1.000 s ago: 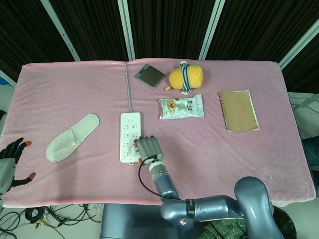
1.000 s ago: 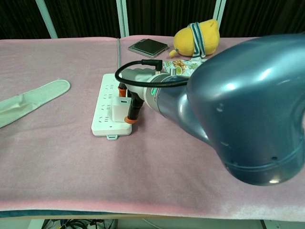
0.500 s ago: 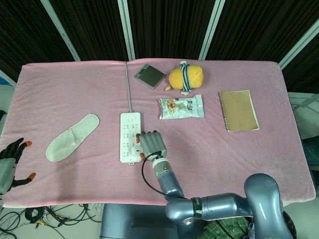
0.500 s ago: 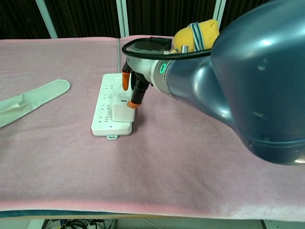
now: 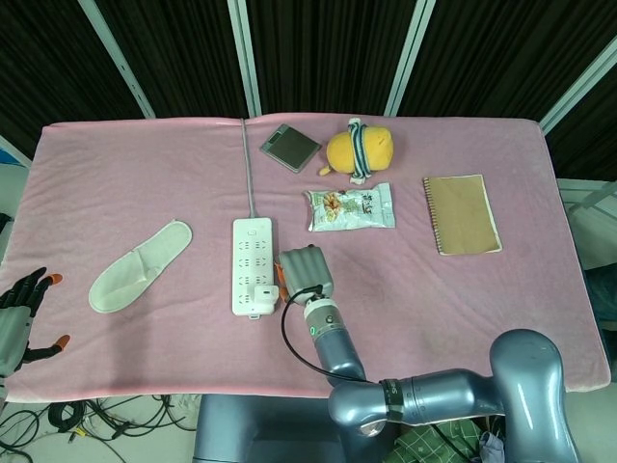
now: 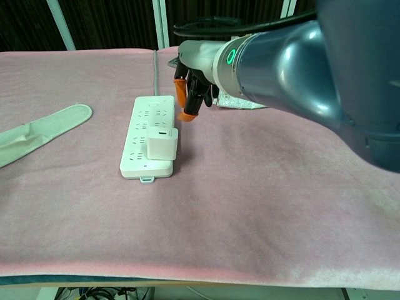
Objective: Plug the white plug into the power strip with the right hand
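Right hand point(image 6: 190, 94) off white plug point(image 6: 162, 144)

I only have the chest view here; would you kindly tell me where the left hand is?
Observer: The left hand hangs off the near left corner of the table, fingers apart, holding nothing.
Operator: Thank you. What does the big arm hide on the right side?
Observer: A brown notebook lies flat near the table's right end, apart from the snack packet.
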Available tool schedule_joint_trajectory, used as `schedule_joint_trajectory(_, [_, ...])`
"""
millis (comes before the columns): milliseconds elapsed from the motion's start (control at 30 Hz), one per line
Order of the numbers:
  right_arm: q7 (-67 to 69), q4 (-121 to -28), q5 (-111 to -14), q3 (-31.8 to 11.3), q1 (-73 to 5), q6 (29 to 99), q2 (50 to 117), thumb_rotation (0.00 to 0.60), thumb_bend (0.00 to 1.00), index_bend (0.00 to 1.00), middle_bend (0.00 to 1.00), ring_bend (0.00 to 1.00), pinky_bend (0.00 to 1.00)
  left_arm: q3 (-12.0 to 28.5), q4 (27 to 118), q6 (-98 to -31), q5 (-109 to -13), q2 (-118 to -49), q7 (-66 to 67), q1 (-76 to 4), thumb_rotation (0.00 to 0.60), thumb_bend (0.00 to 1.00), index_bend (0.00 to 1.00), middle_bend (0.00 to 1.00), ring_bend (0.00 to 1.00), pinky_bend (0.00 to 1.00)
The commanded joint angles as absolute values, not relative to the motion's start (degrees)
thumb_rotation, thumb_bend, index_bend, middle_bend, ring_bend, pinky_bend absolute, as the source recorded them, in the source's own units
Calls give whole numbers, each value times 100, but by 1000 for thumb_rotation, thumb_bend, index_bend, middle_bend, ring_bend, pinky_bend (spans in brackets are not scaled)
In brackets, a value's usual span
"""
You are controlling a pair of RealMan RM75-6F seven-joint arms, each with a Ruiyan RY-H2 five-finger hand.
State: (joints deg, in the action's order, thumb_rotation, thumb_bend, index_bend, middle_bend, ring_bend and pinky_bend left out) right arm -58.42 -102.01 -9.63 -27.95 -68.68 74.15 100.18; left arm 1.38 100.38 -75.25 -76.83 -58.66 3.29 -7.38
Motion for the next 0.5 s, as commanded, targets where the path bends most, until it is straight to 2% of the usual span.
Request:
schedule_joint_trajectory(33, [-5877, -10225, -903, -2792, -6897, 7461, 9981, 600, 232, 689, 627, 631, 412, 137, 10043, -7525, -7678, -5867, 332, -737, 600, 222, 109, 4, 1, 142])
schedule_joint_trajectory(200, [-5972, -10255, -787, -2785, -6947, 7584, 9907, 600, 232, 833, 755, 740, 545, 139, 10046, -7520, -7665, -5866, 337, -739, 600, 222, 109, 4, 1, 144])
schedule_joint_trajectory(300, [-6042, -10324, -622, -2782, -6961, 7623, 9844, 600, 313, 914, 815, 794, 641, 140, 10048, -7508, -7652, -5867, 344, -743, 600, 222, 110, 4, 1, 144])
schedule_joint_trajectory(467, [-6332, -10369, -160, -2784, -7091, 7535, 9788, 600, 725, 927, 822, 802, 709, 143, 10060, -7500, -7635, -5869, 364, -748, 600, 222, 111, 4, 1, 147])
schedule_joint_trajectory(500, [-6329, -10343, -127, -2803, -7120, 7523, 9813, 600, 759, 929, 823, 803, 718, 142, 10062, -7501, -7636, -5869, 369, -748, 600, 222, 112, 4, 1, 148])
